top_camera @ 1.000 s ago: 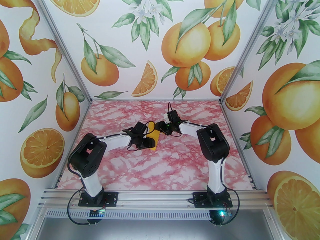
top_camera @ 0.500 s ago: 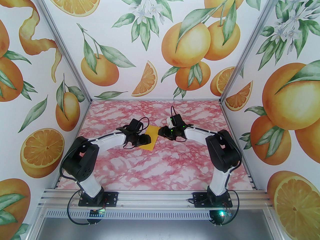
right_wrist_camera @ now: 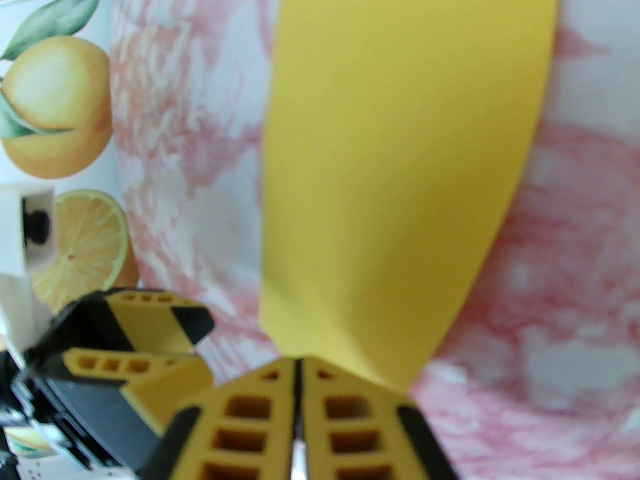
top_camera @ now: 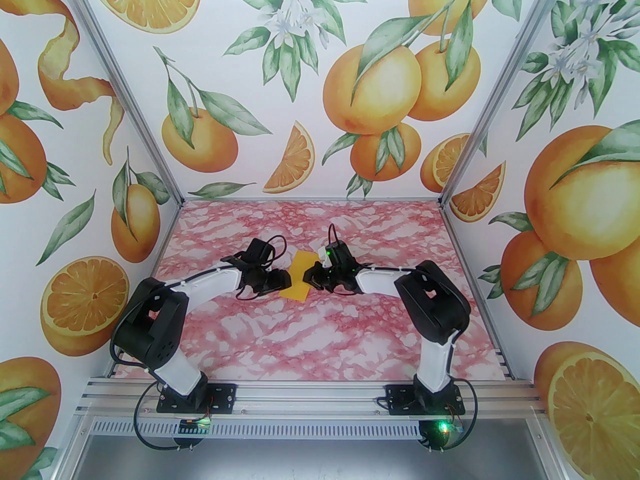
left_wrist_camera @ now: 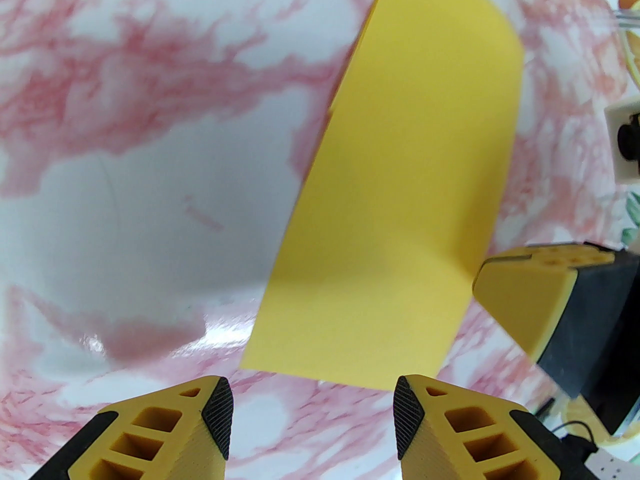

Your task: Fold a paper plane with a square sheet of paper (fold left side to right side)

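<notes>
The square sheet of paper (top_camera: 299, 280) is plain yellow and lies on the pink marbled table as a narrow strip. Two layers show along one long edge in the left wrist view. My left gripper (top_camera: 283, 281) sits low at the strip's left side. It is open, and its fingertips (left_wrist_camera: 216, 408) stand just short of the sheet's (left_wrist_camera: 400, 208) near edge with nothing between them. My right gripper (top_camera: 311, 279) is at the strip's right edge. Its jaws are shut tight, with the tip (right_wrist_camera: 298, 364) over the paper's (right_wrist_camera: 400, 158) near edge; whether paper is pinched is unclear.
The marbled tabletop (top_camera: 320, 333) is walled on three sides by panels printed with oranges, with aluminium posts at the back corners. Each wrist view catches the other arm: the right gripper (left_wrist_camera: 487, 273) and the left gripper (right_wrist_camera: 195, 340). The two grippers are close together across the strip.
My right gripper has closed and slid left and nearer, onto the paper's right edge. My left gripper has drawn back to the left, uncovering more of the sheet.
</notes>
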